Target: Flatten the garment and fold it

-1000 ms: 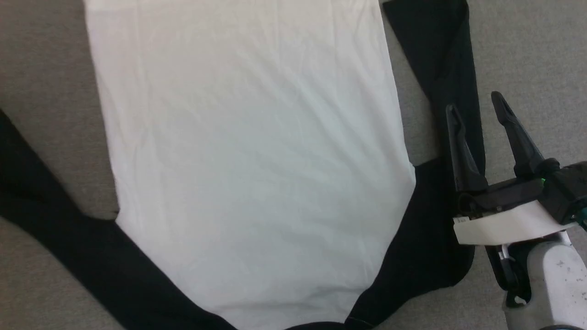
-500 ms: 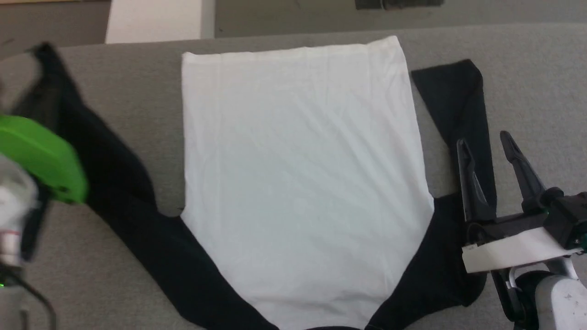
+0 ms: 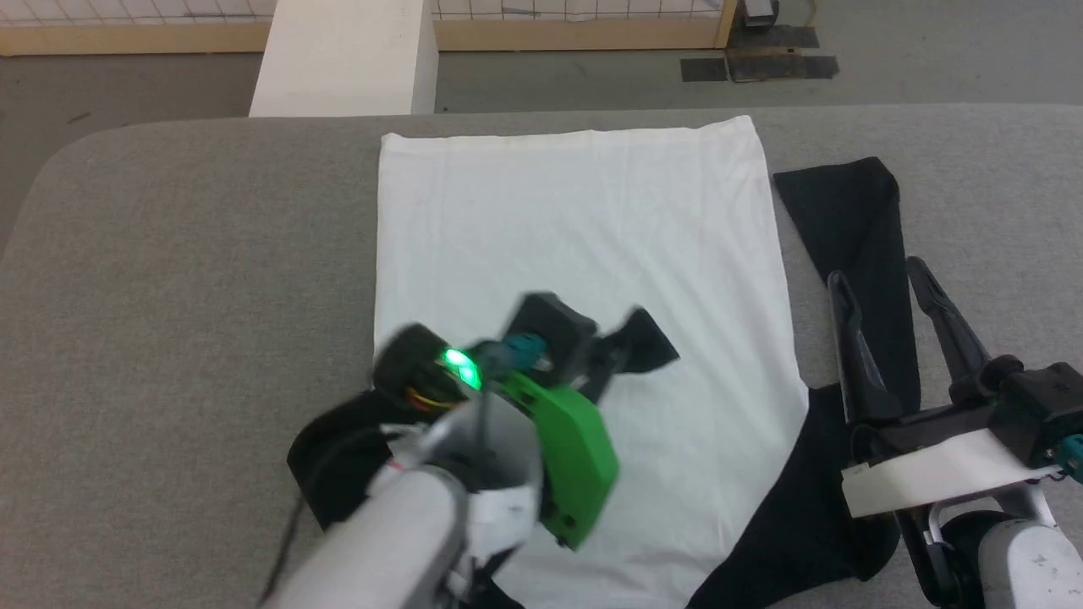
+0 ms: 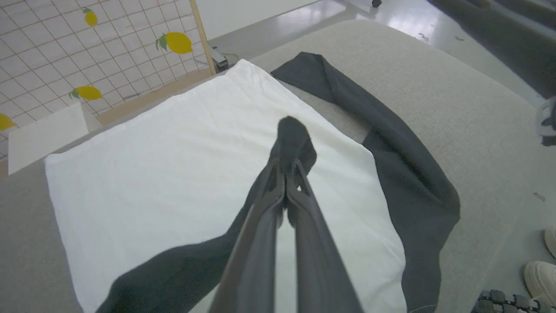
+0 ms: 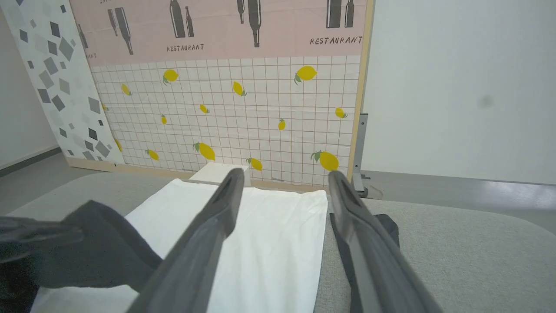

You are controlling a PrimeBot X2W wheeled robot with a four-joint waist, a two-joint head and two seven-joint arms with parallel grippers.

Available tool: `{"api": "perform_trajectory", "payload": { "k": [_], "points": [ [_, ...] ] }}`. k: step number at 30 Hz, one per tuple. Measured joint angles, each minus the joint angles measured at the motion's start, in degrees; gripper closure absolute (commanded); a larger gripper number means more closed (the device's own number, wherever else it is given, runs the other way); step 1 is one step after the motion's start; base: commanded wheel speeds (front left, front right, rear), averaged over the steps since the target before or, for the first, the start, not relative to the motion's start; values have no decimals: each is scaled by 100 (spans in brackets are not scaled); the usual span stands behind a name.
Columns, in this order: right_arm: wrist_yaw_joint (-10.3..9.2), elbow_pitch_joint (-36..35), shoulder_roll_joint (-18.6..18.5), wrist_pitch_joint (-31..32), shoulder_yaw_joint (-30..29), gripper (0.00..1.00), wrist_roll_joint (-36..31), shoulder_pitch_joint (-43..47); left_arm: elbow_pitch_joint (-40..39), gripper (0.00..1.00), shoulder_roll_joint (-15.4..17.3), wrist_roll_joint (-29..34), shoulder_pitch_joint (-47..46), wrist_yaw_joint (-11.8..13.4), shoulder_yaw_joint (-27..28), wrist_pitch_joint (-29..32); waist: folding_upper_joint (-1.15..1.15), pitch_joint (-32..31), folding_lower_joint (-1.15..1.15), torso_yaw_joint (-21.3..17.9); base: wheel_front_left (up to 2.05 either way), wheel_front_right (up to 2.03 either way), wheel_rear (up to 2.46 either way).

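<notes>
The garment (image 3: 584, 228) lies on the grey table (image 3: 169, 254), its white body panel flat and its hem at the far edge. My left gripper (image 3: 630, 347) hovers over the middle of the white panel, shut on the end of the left black sleeve (image 4: 292, 141), which trails back from the fingers across the white cloth. The right black sleeve (image 3: 850, 220) lies flat beside the panel. Above that sleeve my right gripper (image 3: 876, 279) stands open, nothing between its fingers (image 5: 226, 195).
A white block (image 3: 338, 59) stands on the floor just past the table's far edge, before a lemon-patterned screen (image 5: 239, 121). A person's white shoe (image 4: 541, 278) shows on the floor at the table's right. Bare grey tabletop spreads to the left of the garment.
The head camera has tilted up, so the table's far edge shows. My left arm has come in from the left, carrying the black sleeve over the white panel. The right gripper has risen a little and shifted.
</notes>
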Motion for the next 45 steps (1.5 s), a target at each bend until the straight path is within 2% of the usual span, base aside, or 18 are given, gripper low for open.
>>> {"api": "perform_trajectory", "payload": {
  "k": [3,8,16,17,18,19,24,29,33,35,38,42,45],
  "points": [
    [0,14,-2,3,35,0,3,1,755,100,-272,53,2,-134,-412,-100,0,8,0,-83,0,0,0],
    [0,16,-4,27,51,0,8,-1,1802,100,-523,104,58,-391,-956,-224,0,47,0,-233,0,0,0],
    [0,45,-7,37,25,0,9,-1,2684,100,-870,44,125,-657,-1428,-481,0,151,0,-309,0,0,0],
    [0,46,-7,41,25,0,9,-1,2763,96,-904,38,119,-677,-1456,-517,0,154,0,-303,0,0,0],
    [0,51,-8,41,27,0,11,-2,2826,42,-936,16,118,-701,-1486,-559,0,155,0,-296,0,0,0],
    [0,57,-9,42,34,0,18,-4,2870,0,-965,-33,118,-706,-1501,-582,0,154,0,-291,0,0,0],
    [0,102,-15,43,31,0,26,-13,2791,0,-1072,-401,94,-733,-1333,-814,0,113,0,-243,0,0,0],
    [0,126,-82,70,-49,0,41,-15,2265,0,-1013,-723,84,-471,-698,-1220,0,63,0,-150,0,0,0],
    [0,193,-177,210,-170,0,16,-86,1872,0,-602,-690,127,-74,-23,-1815,0,102,0,-87,0,0,0],
    [0,314,-234,298,-256,0,14,-259,1769,0,-311,-623,166,215,459,-2296,0,165,0,-70,0,0,0],
    [0,632,-321,490,-427,0,18,-630,1744,0,93,-452,247,475,1057,-3098,0,282,0,-47,0,0,0],
    [0,1226,-515,884,-625,0,115,-1306,1862,0,369,-443,409,567,1671,-4140,0,490,0,-2,0,0,0],
    [0,1670,-615,1282,-769,0,215,-1886,1928,0,430,-454,460,569,2037,-4486,0,676,0,41,0,0,0]
  ]
}}
